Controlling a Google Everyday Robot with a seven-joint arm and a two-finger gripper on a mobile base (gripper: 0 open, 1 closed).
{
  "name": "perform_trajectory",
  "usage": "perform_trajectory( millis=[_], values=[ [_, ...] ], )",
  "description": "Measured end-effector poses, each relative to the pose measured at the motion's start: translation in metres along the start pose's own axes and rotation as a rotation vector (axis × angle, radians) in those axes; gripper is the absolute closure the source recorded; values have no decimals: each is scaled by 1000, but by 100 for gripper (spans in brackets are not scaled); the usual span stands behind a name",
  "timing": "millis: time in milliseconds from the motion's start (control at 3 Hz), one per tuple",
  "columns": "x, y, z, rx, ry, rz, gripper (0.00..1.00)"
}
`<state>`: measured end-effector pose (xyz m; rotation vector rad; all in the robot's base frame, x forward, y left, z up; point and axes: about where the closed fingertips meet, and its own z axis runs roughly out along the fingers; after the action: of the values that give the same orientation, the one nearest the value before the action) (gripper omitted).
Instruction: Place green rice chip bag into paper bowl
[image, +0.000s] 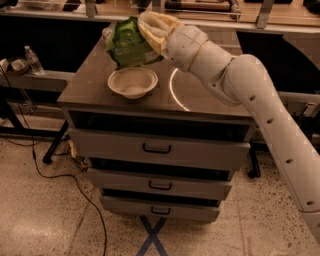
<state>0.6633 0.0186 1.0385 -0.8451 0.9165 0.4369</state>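
My gripper (148, 31) is opening on the green rice chip bag (127, 44), a crinkly bright green foil bag. It holds the bag in the air above the far edge of the paper bowl (132, 82). The bowl is off-white, shallow and empty, and it sits on the cabinet top (200, 97) near the front left. The bag's lower edge hangs just above the bowl's far rim. My white arm reaches in from the right.
The cabinet has three drawers (157, 148) below the top. A clear plastic bottle (34, 60) stands on a shelf at the left. A cable (55, 175) runs over the floor at the left. A counter runs along the back.
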Motion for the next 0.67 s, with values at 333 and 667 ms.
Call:
perform_trajectory(
  millis=[333,667],
  values=[
    [6,4,-18,15,23,22,59],
    [12,12,-35,26,41,39,36]
  ],
)
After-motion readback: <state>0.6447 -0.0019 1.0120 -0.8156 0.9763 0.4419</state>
